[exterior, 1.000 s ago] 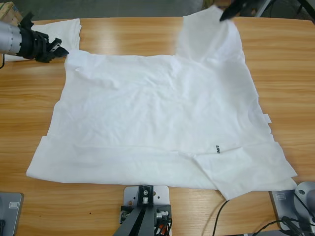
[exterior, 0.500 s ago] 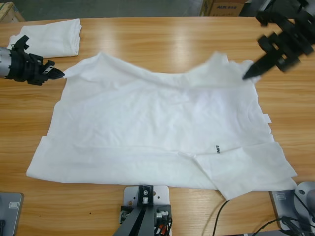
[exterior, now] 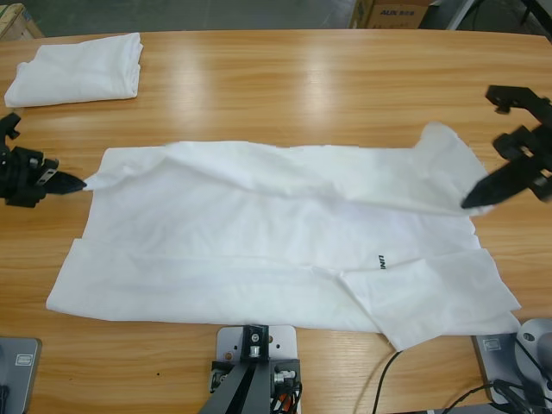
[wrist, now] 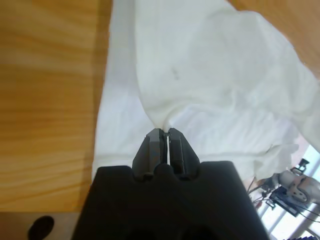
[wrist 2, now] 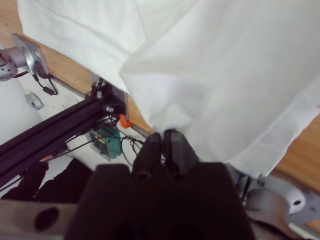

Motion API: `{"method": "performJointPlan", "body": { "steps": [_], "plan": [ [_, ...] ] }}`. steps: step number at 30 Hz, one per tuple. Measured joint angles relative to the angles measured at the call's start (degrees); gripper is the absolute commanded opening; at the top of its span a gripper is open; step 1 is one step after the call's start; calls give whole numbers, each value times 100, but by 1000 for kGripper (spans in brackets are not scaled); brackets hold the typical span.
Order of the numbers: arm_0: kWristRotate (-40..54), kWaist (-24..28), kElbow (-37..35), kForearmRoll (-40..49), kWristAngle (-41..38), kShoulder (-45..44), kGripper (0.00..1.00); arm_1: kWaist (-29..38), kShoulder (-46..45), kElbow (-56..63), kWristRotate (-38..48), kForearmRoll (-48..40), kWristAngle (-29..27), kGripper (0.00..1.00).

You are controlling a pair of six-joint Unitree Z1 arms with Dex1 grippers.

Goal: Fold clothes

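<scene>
T-shirt [exterior: 259, 241] number one, the big white one, lies spread across the middle of our tabletop [exterior: 302, 78], and its far edge is doubled toward the near side, so a long soft fold runs from one end of the cloth to the other. A tiny dark printed mark [exterior: 380, 260] sits on it near the right end, and a sleeve [exterior: 431, 297] lies flat at the near right corner.

Our left gripper [exterior: 73, 183] is at the left edge of the tabletop with its jaws pinched together on the left corner of the folded edge; in the left wrist view the cloth [wrist: 200, 100] rises straight out from between the closed jaw tips of that gripper [wrist: 163, 134] and fans away over the wood.

Our right gripper [exterior: 473, 200] comes in from the right side, held above the tabletop, with its jaws clamped on the right corner of the same edge. That corner is lifted into a small peak beside it. In the right wrist view the white fabric [wrist 2: 225, 75] hangs from the tips of that gripper [wrist 2: 162, 136], with the rig frame behind it.

A second white T-shirt [exterior: 78, 69] lies folded into a neat pad at the far left corner of the tabletop, well apart from the spread one.
</scene>
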Motion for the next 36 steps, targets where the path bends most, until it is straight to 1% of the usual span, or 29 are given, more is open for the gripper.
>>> {"method": "performJointPlan", "body": {
  "steps": [4,7,9,12,14,26,27,28,29,31,32,33,34,35,36],
  "plan": [
    [249,295,103,218,0,-4,0,0,-406,389,257,183,0,0],
    [328,384,101,448,0,-39,0,1,-711,600,457,230,0,0],
    [342,402,36,792,0,-93,0,2,-817,629,533,278,0,0],
    [428,417,-243,1387,0,-250,0,2,-906,628,636,418,-47,0],
    [503,421,-336,1576,0,-322,0,23,-1005,628,700,477,-104,0],
    [551,421,-343,1702,0,-274,0,103,-1088,627,880,643,-253,0],
    [551,421,-347,1704,-1,-252,40,103,-1088,627,886,643,-262,0],
    [551,421,-353,1706,-8,-233,250,103,-1088,627,891,643,-273,0],
    [551,421,-361,1707,-21,-222,497,103,-1088,627,900,643,-290,0],
    [551,421,-368,1707,-56,-205,813,103,-1088,627,922,643,-335,0],
    [553,421,-368,1708,-87,-195,950,103,-1088,627,935,643,-370,0],
    [560,421,-368,1707,-121,-181,982,103,-1088,627,950,643,-406,146],
    [566,421,-368,1707,-155,-169,992,103,-1088,627,965,642,-430,757],
    [569,421,-368,1707,-199,-158,996,103,-1088,627,993,643,-457,988],
    [569,421,-368,1708,-235,-151,996,104,-1088,627,1054,642,-504,1000]
  ]
}}
